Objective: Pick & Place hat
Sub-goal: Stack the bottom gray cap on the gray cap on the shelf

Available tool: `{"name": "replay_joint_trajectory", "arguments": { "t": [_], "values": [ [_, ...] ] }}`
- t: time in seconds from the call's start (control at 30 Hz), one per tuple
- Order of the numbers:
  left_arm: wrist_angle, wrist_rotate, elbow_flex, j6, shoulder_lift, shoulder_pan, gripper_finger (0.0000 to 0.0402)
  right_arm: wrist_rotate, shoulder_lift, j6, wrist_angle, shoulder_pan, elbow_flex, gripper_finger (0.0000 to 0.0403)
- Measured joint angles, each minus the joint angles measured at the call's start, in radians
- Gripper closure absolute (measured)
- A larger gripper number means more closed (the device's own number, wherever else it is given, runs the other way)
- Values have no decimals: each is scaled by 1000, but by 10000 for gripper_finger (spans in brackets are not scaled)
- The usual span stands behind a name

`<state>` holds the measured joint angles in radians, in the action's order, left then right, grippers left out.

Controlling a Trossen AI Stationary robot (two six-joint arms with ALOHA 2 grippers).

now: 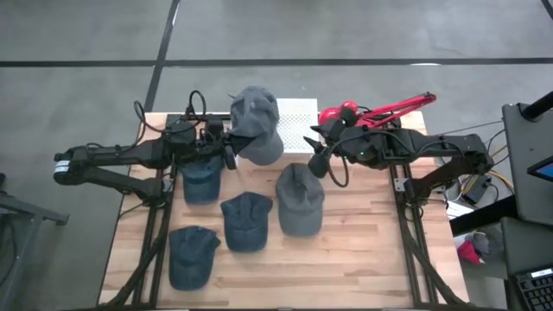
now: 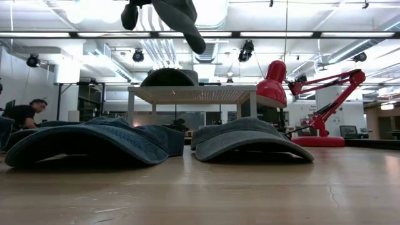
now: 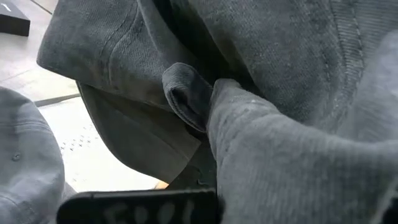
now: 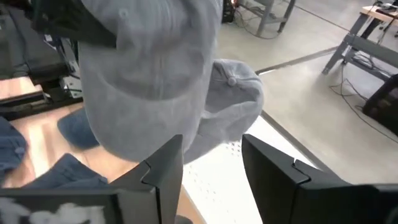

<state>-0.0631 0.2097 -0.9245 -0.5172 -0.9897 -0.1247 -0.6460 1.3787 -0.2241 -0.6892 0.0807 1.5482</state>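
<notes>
My left gripper (image 1: 230, 147) is shut on a grey hat (image 1: 257, 125), which is lifted above the table's far middle and also shows in the low view (image 2: 182, 22) and the right wrist view (image 4: 146, 74). Below and behind it, a second grey hat (image 4: 235, 93) rests on a white perforated stand (image 1: 298, 121). My right gripper (image 4: 211, 168) is open with nothing between its fingers. It hovers just right of the held hat (image 1: 318, 160). My left gripper holds the grey hat at its left side (image 1: 238, 138), coming in level from the table's left. In the left wrist view the hat's cloth (image 3: 186, 93) bunches over the fingers and hides the place of contact. The hat hangs clear of the table and stand.
One more grey hat (image 1: 300, 199) and three blue hats (image 1: 246, 220) (image 1: 192, 255) (image 1: 200, 180) lie on the wooden table. A red desk lamp (image 1: 380, 111) stands at the far right. The table's near right part is bare wood (image 1: 363, 259).
</notes>
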Motion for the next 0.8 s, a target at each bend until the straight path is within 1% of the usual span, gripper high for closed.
{"name": "replay_joint_trajectory", "arguments": {
  "t": [0.2,0.3,0.43,0.57,0.67,0.8],
  "values": [
    [4,-1,0,-17,21,-27,401,-1,-46,7,-41,0,-9,234],
    [34,-2,0,-40,29,-47,401,-2,-75,15,-41,0,-23,235],
    [146,-11,-23,-77,30,-69,401,-3,-127,32,-40,0,-67,243],
    [259,-24,-82,-88,21,-103,402,-3,-190,29,-39,-1,-148,254],
    [321,-71,-125,-89,14,-151,402,-2,-243,-14,-32,-1,-222,262],
    [353,-196,-157,-101,8,-249,401,-1,-305,-68,23,0,-312,272]
  ]
}}
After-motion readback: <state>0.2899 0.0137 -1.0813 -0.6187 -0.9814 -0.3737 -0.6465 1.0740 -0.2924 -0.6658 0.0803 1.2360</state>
